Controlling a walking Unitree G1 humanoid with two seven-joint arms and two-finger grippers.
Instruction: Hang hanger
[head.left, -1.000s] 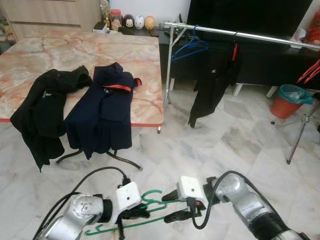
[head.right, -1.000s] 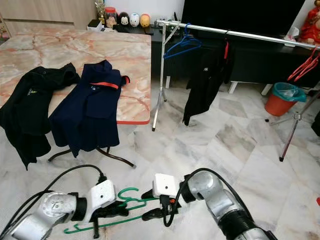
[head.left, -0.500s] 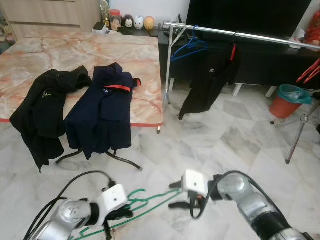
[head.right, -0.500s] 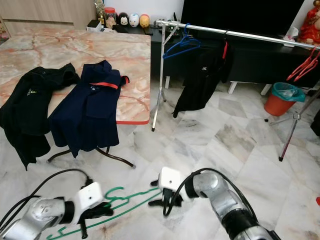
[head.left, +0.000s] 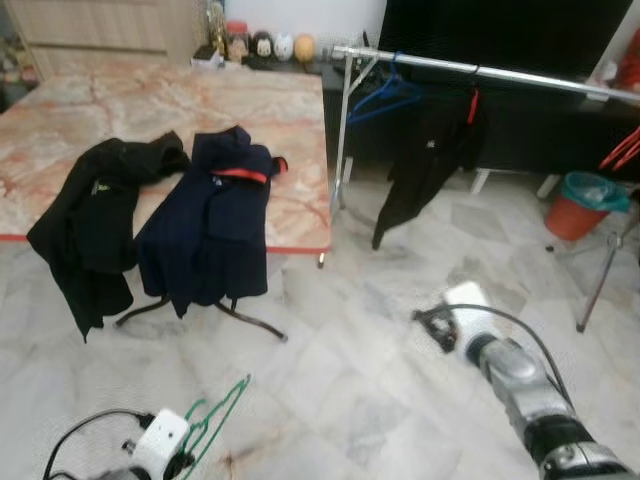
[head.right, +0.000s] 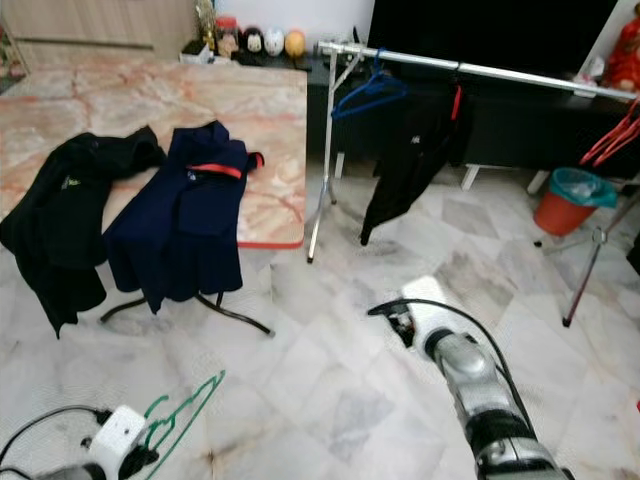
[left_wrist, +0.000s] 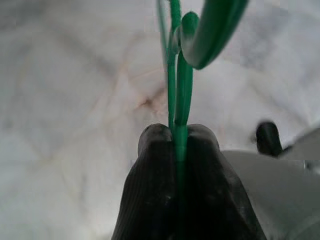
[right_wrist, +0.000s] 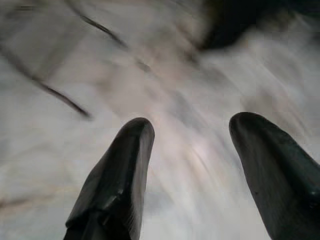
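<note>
- Near left, low over the floor (head.left: 340, 390): left gripper (left_wrist: 177, 137), fingers clamped on green hanger (head.left: 215, 415), arm mostly cut off.
- Right: right gripper (right_wrist: 192, 150), fingers apart, blurred.

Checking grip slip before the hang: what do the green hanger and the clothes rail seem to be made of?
The green hanger, clamped in the left end effector, looks like smooth, glossy plastic, or perhaps coated wire: thin rounded rod, uniform colour. The clothes rail looks like bare metal tube: silvery with bright highlights.
</note>
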